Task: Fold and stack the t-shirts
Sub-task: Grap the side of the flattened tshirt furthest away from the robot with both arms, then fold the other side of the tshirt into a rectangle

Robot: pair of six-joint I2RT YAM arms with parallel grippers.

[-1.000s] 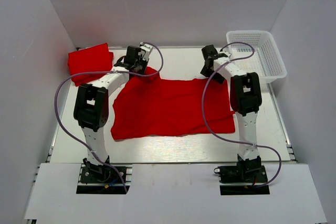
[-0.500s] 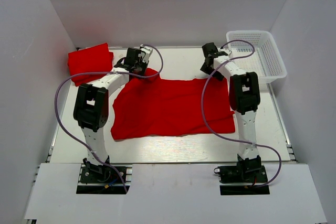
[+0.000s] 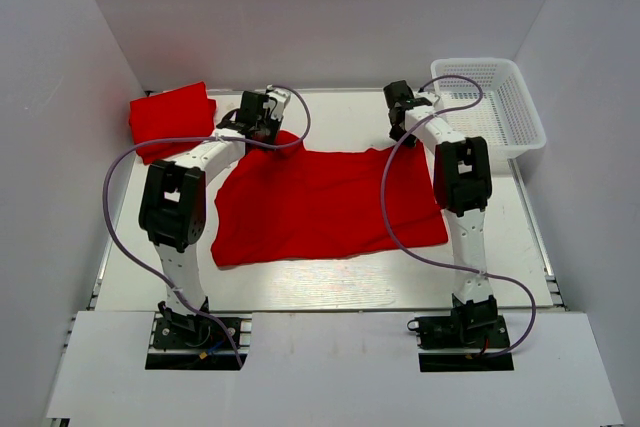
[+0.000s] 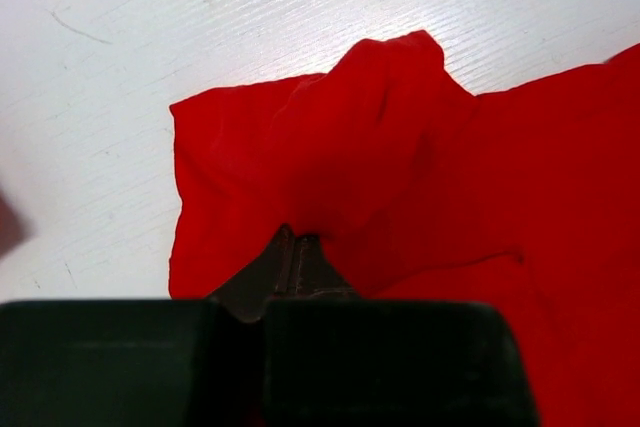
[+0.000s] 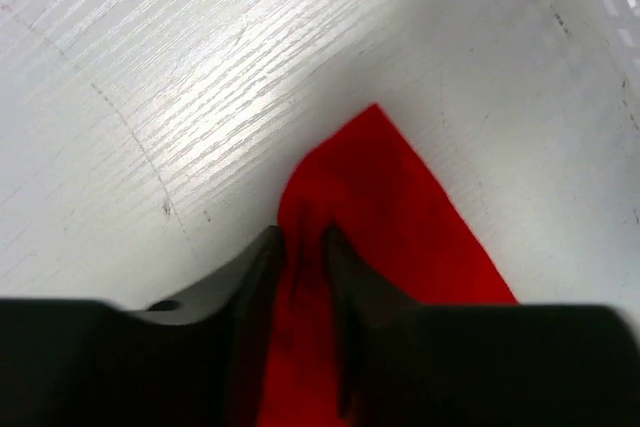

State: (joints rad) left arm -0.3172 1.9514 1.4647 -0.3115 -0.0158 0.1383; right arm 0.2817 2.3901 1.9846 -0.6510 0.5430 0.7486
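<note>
Nearest us, both arm bases sit at the near edge of the table (image 3: 330,285), with a bare white strip ahead of them.

Mid-table we have the spread t-shirt (image 3: 330,202). It's bright red and lies flat and open between the two arms, near hem roughly parallel to the table edge. In the top view the right arm overlaps its right side, and that arm's purple cable crosses over the cloth. Both claws are on its far edge.

Left claw (image 4: 297,247): jaws fully together, nipped onto the shirt's far-left corner. In the left wrist view the cloth rises from the tips into a bunched peak, with a flatter flap lying on the table to the left of it. We read that as a grip on the spread t-shirt.

Right claw (image 5: 300,247): jaws drawn in to a narrow gap, with the shirt's far-right corner between the fingers (image 5: 250,277) and creased there. The pointed tip of the corner sticks out past them onto bare table. We read it as pinched on the spread t-shirt, but can't tell how firmly.

Further back, the folded t-shirt (image 3: 172,119) sits in the far-left corner of the table. It's red too, well apart from the spread one, and neither claw touches it.

Far right is the white mesh basket (image 3: 530,137), near the right claw but not touching it.
</note>
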